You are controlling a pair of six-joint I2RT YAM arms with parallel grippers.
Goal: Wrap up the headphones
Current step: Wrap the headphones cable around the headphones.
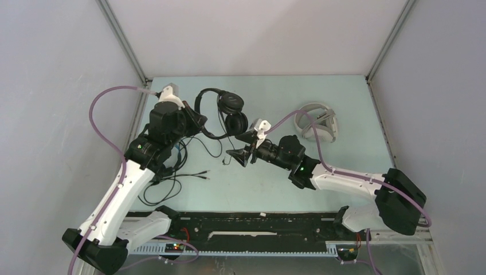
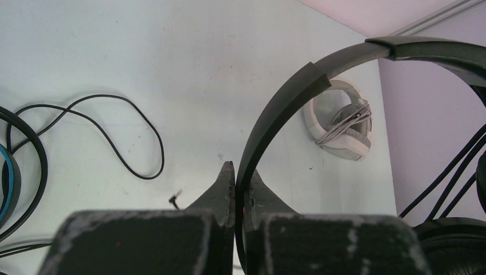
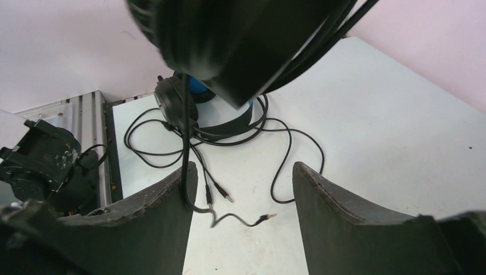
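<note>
My left gripper (image 2: 242,176) is shut on the thin headband (image 2: 286,100) of the slim black headphones (image 1: 231,112), which it holds up off the table. Their ear cup (image 3: 229,40) hangs just above my right gripper (image 3: 245,169), whose jaws stand open with nothing between them. The headset's cable (image 3: 184,137) drops past one of that gripper's fingers, and its plug (image 3: 266,216) dangles loose. In the top view the right gripper (image 1: 240,151) sits just below the ear cups. The white headphones (image 1: 318,121) lie at the back right with their cable wound on them. A black headset with a blue-lined headband (image 3: 198,91) lies under the left arm.
Loose black cables (image 1: 166,183) sprawl over the table's left side, with two plugs (image 3: 220,195) lying near the middle. A cable loop (image 2: 114,132) lies on the table left of the held headband. Grey walls close in the table on three sides.
</note>
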